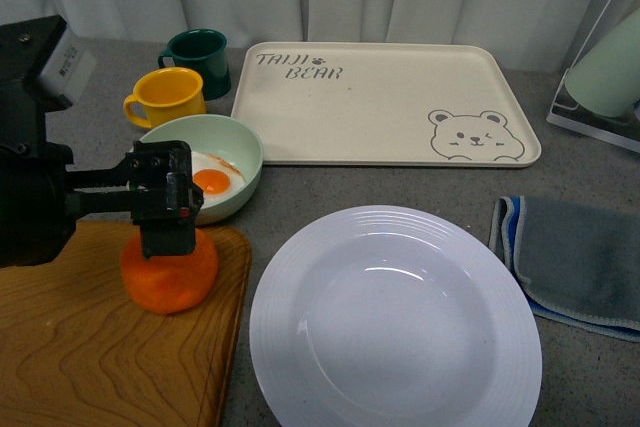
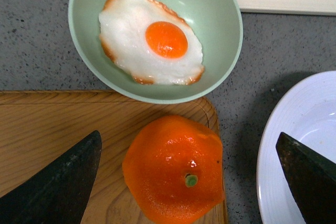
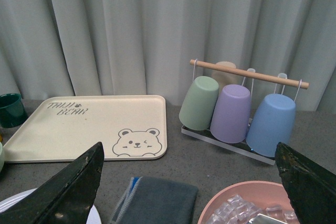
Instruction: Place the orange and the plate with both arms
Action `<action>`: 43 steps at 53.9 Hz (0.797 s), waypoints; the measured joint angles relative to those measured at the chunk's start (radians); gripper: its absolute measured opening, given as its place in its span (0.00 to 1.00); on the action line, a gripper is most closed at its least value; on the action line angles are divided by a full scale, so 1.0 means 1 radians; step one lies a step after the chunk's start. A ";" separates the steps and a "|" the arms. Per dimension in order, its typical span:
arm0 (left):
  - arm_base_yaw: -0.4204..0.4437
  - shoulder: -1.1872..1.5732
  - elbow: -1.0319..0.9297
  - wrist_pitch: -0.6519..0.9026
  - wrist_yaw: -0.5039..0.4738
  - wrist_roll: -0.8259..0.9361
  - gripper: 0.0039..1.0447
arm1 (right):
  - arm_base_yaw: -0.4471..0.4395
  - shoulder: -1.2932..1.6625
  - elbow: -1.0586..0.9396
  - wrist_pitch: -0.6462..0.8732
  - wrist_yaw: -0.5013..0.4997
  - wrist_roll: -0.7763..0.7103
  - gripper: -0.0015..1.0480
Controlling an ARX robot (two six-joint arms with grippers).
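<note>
The orange (image 1: pixel 170 277) sits near the right edge of a wooden cutting board (image 1: pixel 80 347). My left gripper (image 1: pixel 165 212) hangs open right above it. In the left wrist view the orange (image 2: pixel 176 169) lies stem up between the spread fingers of the gripper (image 2: pixel 188 137), not touched. The white ridged plate (image 1: pixel 275 307) lies empty on the table right of the board, and its rim shows in the left wrist view (image 2: pixel 294 103). My right gripper (image 3: pixel 188 150) is open, empty and raised. It is out of the front view.
A pale green bowl (image 1: pixel 245 147) with a fried egg stands behind the board. A yellow mug (image 1: pixel 165 97) and a dark green mug (image 1: pixel 200 62) stand further back. The bear tray (image 1: pixel 380 97), a grey towel (image 1: pixel 575 257), a cup rack (image 3: pixel 241 108) and a pink bowl (image 3: pixel 252 203) are to the right.
</note>
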 joint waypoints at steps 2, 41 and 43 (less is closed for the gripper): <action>-0.005 0.021 0.012 -0.016 0.002 -0.001 0.94 | 0.000 0.000 0.000 0.000 0.000 0.000 0.91; -0.023 0.147 0.055 -0.064 -0.017 0.002 0.56 | 0.000 0.000 0.000 0.000 0.000 0.000 0.91; -0.031 0.127 0.052 -0.071 -0.023 0.009 0.54 | 0.000 0.000 0.000 0.000 0.000 0.000 0.91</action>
